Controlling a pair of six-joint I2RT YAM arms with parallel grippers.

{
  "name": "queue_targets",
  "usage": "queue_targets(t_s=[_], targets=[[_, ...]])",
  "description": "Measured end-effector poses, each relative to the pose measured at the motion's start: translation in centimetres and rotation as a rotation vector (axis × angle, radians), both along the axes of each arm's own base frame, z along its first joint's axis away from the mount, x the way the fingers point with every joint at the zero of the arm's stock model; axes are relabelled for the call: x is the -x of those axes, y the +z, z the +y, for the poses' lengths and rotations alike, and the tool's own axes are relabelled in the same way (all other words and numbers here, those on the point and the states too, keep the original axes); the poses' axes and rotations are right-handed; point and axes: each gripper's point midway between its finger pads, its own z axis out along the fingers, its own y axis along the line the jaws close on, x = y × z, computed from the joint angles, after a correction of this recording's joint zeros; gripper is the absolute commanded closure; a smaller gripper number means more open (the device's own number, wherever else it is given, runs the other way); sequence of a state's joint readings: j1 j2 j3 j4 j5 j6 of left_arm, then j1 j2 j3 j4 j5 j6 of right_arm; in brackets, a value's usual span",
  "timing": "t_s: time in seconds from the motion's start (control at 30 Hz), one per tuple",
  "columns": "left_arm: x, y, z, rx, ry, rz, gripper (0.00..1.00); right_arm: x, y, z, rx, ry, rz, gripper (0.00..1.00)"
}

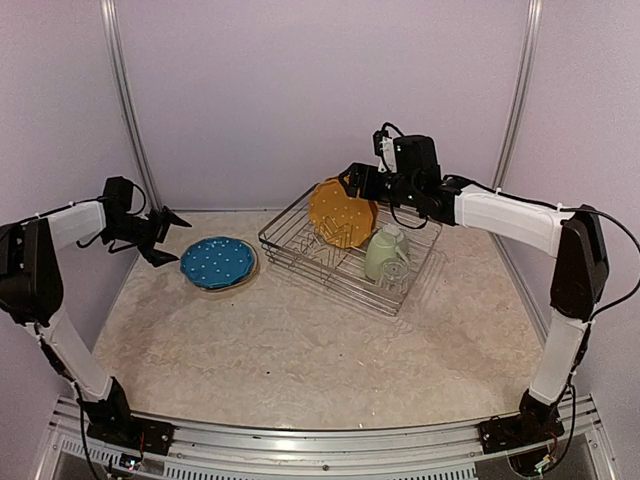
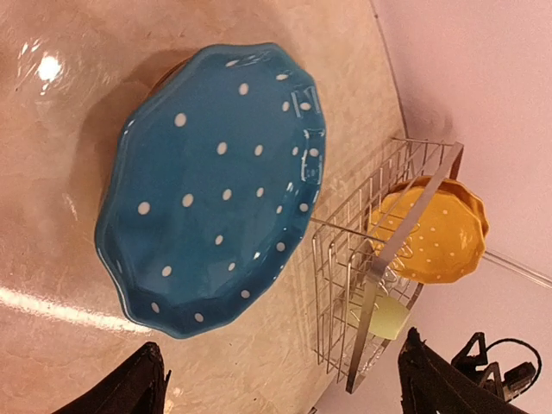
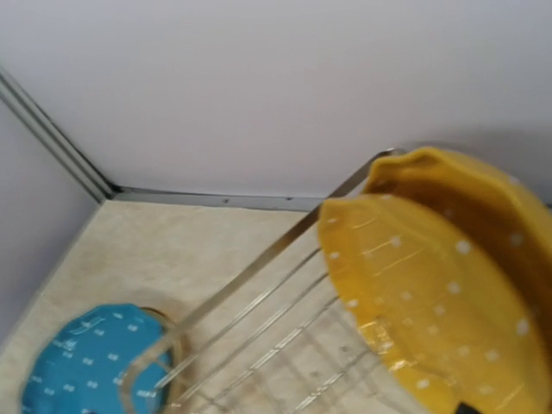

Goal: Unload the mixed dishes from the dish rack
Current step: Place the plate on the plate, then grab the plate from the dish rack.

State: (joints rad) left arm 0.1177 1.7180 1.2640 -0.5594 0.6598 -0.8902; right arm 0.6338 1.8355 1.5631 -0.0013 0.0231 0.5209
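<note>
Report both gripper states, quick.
Left gripper: open, holding nothing, beside the blue dotted plate.
Right gripper: at the rim of the orange plate; open.

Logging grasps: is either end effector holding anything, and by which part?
Left end effector: open, empty. Right end effector: at the top rim of the orange plate; open, not gripping.

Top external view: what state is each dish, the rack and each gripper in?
dish rack: partly loaded
blue white-dotted plate: flat on the table, outside the rack
orange scalloped plates: upright in the rack
pale green mug: in the rack, apparently inverted
left gripper: open, empty
right gripper: at the orange plates, open, not gripping
</note>
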Motion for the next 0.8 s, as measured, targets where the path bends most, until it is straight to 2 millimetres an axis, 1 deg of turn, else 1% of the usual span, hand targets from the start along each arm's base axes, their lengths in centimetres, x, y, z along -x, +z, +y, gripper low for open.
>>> queue_targets(t_s=[0.07,0.13,0.2,0.27,0.43,0.53,0.63,0.8], targets=[[-0.1,2.2,-0.2,-0.027,-0.016,-0.084,0.11,-0.6,-0.1,-0.5,0.034,-0.001,0.001,0.18],[-0.1,4.2,-0.7,-0.051,-0.04,-0.159,0.11,-1.0,-0.8,-0.8,0.073,0.001,0.01,0.22],[0.1,6.1,-1.8,-0.078,-0.076,-0.232,0.11,-1.4,-1.8,-1.1,0.118,0.01,0.03,0.24],[0.4,7.4,-2.9,-0.102,-0.113,-0.286,0.11,-1.9,-2.9,-1.0,0.168,0.025,0.047,0.25],[1.1,8.3,-5.1,-0.166,-0.188,-0.35,0.11,-3.5,-5.3,-1.1,0.281,0.034,0.083,0.24],[1.4,8.5,-6.0,-0.197,-0.223,-0.376,0.11,-4.3,-6.3,-1.7,0.34,0.018,0.097,0.2],[1.5,8.6,-6.5,-0.217,-0.244,-0.39,0.11,-5.0,-7.1,-2.4,0.386,0.003,0.11,0.18],[1.6,8.5,-6.6,-0.232,-0.251,-0.394,0.11,-6.4,-8.8,-3.4,0.429,-0.008,0.134,0.16]])
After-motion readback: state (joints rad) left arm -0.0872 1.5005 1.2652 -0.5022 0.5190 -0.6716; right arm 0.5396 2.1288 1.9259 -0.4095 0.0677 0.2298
